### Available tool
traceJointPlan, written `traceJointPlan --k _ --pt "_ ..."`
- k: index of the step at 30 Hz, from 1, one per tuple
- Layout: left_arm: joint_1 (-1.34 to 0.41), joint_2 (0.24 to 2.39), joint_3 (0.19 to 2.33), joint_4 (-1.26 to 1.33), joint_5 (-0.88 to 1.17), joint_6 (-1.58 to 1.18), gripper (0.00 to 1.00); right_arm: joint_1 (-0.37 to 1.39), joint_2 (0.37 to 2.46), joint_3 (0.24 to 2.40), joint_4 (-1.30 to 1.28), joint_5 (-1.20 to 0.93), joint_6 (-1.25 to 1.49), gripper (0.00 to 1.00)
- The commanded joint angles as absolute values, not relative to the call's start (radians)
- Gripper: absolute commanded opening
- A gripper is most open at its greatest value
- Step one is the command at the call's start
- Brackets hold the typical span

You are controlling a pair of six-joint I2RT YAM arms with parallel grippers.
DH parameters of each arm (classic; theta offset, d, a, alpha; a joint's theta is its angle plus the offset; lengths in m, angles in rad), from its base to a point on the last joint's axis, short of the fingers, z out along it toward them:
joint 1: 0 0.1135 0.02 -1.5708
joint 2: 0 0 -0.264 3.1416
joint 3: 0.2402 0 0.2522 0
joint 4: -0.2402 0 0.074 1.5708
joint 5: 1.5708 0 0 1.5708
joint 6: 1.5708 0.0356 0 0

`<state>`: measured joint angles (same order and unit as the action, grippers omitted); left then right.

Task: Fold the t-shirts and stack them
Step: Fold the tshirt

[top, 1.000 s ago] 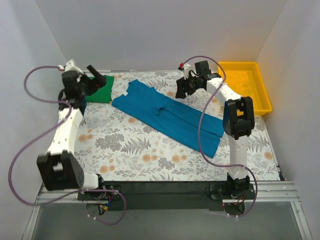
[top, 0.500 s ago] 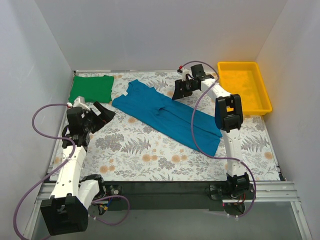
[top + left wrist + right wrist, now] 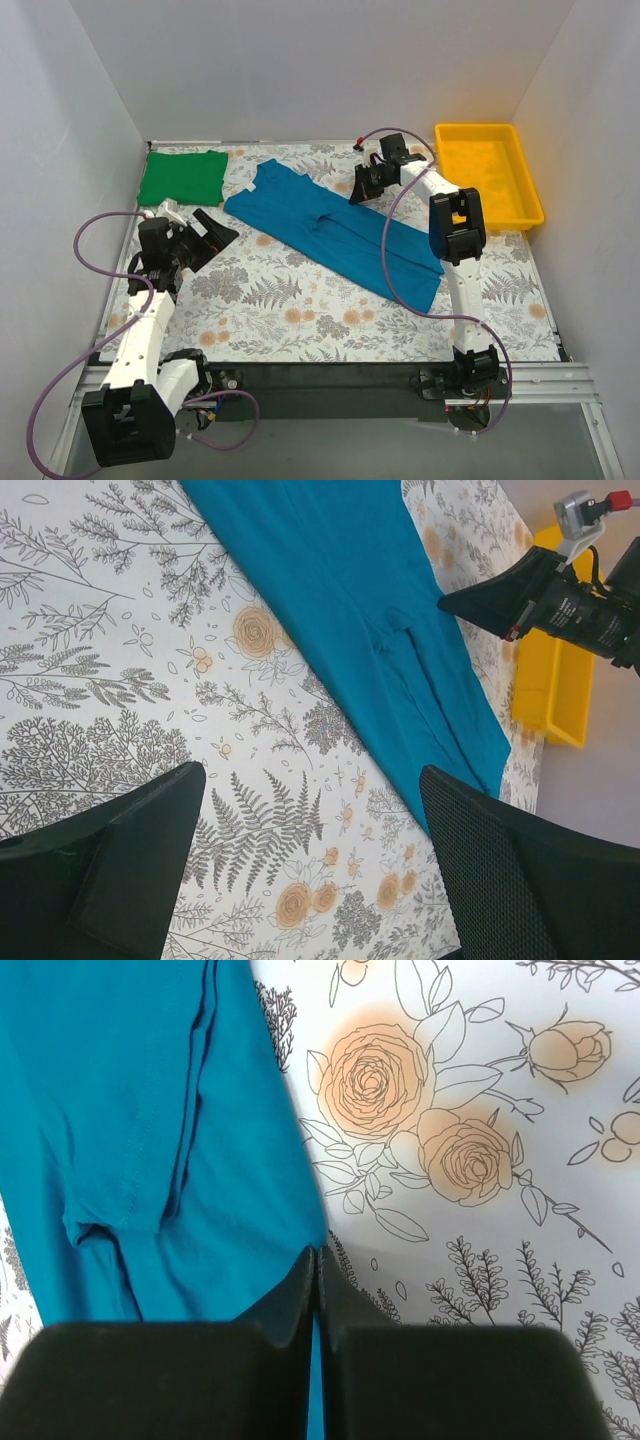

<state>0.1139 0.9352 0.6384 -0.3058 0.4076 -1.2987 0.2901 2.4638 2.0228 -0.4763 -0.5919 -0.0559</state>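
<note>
i see a floral-print table [image 3: 290,315] boxed in by plain white walls [image 3: 320,60], with a yellow tray [image 3: 490,126] at the far right corner. the teal t-shirt [image 3: 330,225] lies spread diagonally mid-table. the green t-shirt [image 3: 182,177] sits folded at the far left. my right gripper [image 3: 362,186] is pinched on the teal one's far edge. my left gripper [image 3: 210,232] hangs wide apart over bare print.
</note>
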Motion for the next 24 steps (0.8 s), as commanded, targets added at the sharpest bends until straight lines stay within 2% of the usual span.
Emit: traceJointPlan --k 1,9,13,14,15,19,21,22,24 --pt "0.114 0.922 0.626 -0.292 0.442 -1.31 0.88 0.285 2.427 1.991 -0.512 -0.531 -0.064 0.01" --pt "0.098 1.063 0.537 -0.18 0.5 -1.431 0.8 0.198 2.309 1.847 -0.491 -0.42 -0.032 0.01" --pt "-0.02 1.185 0.557 -0.068 0.417 -1.543 0.78 0.184 2.24 1.744 -0.469 -0.391 -0.051 0.02" --pt "-0.082 1.219 0.575 -0.048 0.358 -1.567 0.78 0.183 2.231 1.726 -0.469 -0.409 -0.083 0.12" --pt "-0.113 1.297 0.598 -0.028 0.33 -1.601 0.78 0.183 2.209 1.718 -0.471 -0.434 -0.101 0.29" --pt "-0.204 1.515 0.754 -0.023 0.232 -1.693 0.77 0.186 2.128 1.689 -0.482 -0.419 -0.199 0.52" --pt "-0.221 1.641 0.854 -0.044 0.189 -1.724 0.72 0.183 2.045 1.631 -0.485 -0.442 -0.283 0.58" --pt "-0.224 1.682 0.886 -0.057 0.18 -1.742 0.68 0.183 2.011 1.6 -0.483 -0.455 -0.313 0.65" --pt "-0.23 1.797 1.001 -0.124 0.128 -1.758 0.67 0.183 1.912 1.518 -0.486 -0.517 -0.391 0.71"
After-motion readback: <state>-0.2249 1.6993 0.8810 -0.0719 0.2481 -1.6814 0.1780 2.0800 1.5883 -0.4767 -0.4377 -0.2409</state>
